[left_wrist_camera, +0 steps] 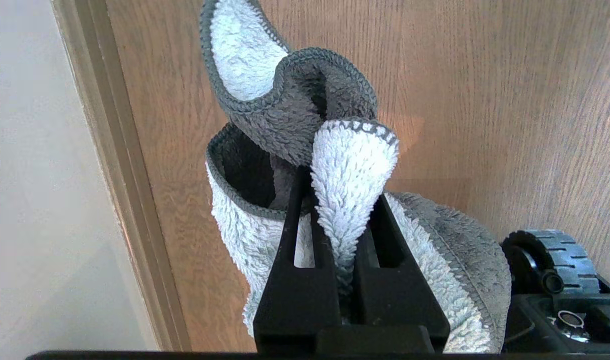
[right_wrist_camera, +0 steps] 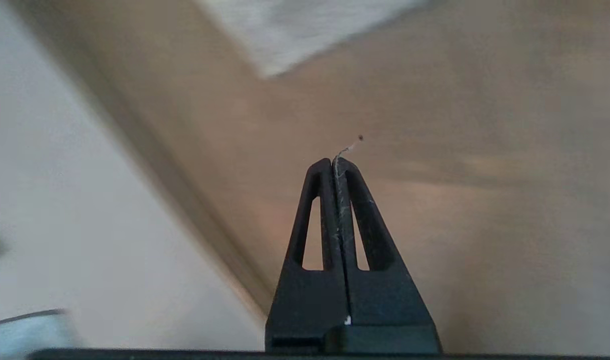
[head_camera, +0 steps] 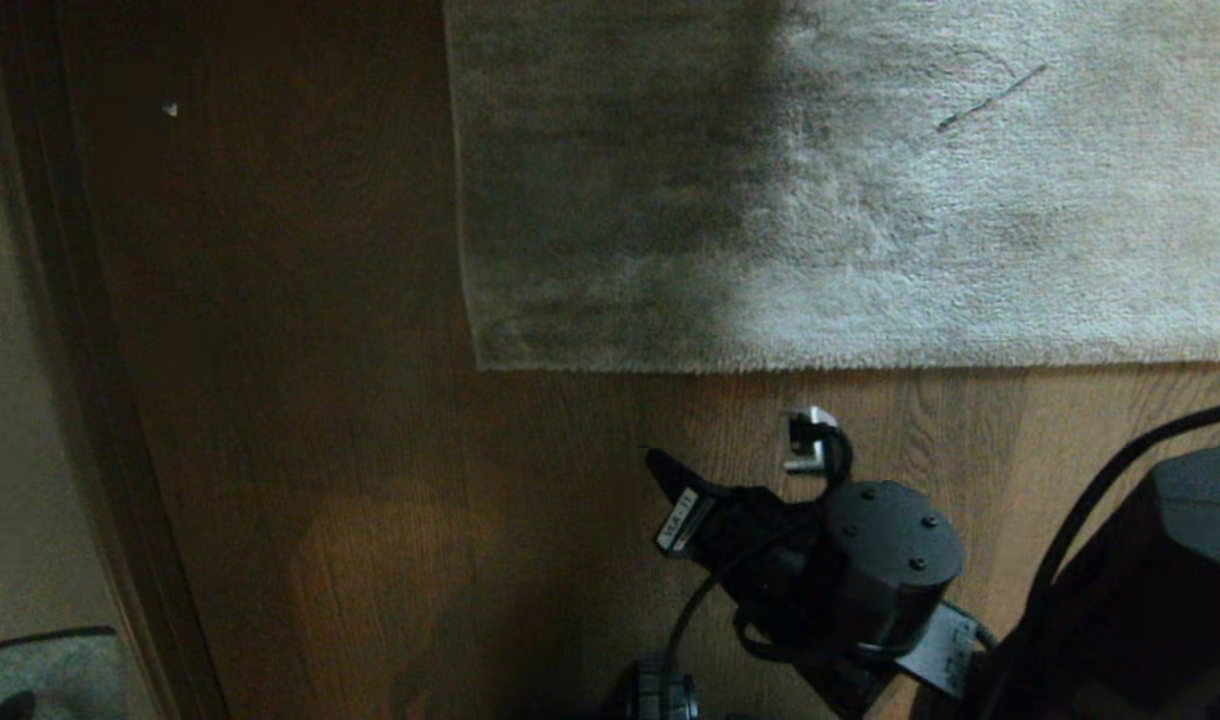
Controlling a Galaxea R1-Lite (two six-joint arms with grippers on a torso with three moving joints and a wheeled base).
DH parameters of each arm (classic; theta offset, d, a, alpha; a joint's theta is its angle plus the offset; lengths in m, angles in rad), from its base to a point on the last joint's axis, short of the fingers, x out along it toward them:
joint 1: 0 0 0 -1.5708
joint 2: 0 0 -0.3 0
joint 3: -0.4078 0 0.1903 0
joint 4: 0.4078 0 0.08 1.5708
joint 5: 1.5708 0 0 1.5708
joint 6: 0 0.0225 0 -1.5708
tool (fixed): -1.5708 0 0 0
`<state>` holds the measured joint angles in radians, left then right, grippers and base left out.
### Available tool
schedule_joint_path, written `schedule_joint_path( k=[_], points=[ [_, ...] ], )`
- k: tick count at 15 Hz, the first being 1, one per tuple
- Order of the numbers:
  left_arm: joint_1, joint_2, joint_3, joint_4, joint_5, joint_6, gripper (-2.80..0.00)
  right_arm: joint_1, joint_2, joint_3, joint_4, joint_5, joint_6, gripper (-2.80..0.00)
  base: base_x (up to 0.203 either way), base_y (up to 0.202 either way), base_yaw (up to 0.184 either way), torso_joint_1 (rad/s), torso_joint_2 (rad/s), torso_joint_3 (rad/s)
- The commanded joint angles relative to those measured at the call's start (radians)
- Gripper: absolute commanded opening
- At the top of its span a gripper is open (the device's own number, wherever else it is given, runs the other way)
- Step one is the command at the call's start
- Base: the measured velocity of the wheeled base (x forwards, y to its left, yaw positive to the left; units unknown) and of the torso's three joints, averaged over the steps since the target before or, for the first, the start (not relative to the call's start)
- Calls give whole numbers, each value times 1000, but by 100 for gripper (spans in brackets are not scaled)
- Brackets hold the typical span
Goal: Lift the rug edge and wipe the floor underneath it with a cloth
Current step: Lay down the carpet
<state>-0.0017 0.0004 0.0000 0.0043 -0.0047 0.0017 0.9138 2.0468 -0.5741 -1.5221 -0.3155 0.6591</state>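
Note:
The light grey-beige rug [head_camera: 870,200] lies flat on the brown wood-grain floor [head_camera: 320,450]. The rug edge [head_camera: 870,366] runs straight across to a corner [head_camera: 480,366]. My right gripper [head_camera: 655,462] is shut and empty, hanging over bare floor a little before the rug edge, right of the corner. In the right wrist view the right gripper [right_wrist_camera: 333,162] has a wisp of lint at its tip, and the rug corner [right_wrist_camera: 267,72] lies ahead of it. My left gripper [left_wrist_camera: 340,200] is shut on a fluffy pale cloth [left_wrist_camera: 245,65] with grey trim, beside the robot's base.
A pale wall [head_camera: 10,400] with a dark skirting board [head_camera: 100,400] runs down the left side. A base wheel [left_wrist_camera: 560,255] sits next to the cloth. A black cable [head_camera: 1110,480] arcs over my right arm. A small white speck [head_camera: 170,108] lies on the floor.

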Motion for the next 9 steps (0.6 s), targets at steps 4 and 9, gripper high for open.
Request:
schedule_joint_path(
  k=[4,9],
  points=[
    [0,0,0,0,0,0,-280,-143,-40,27,-48,0,-9,-280,0,0,0,0,0,0],
    [0,0,0,0,0,0,-280,-284,-92,-2,-48,7,-9,-280,0,0,0,0,0,0]
  ],
)
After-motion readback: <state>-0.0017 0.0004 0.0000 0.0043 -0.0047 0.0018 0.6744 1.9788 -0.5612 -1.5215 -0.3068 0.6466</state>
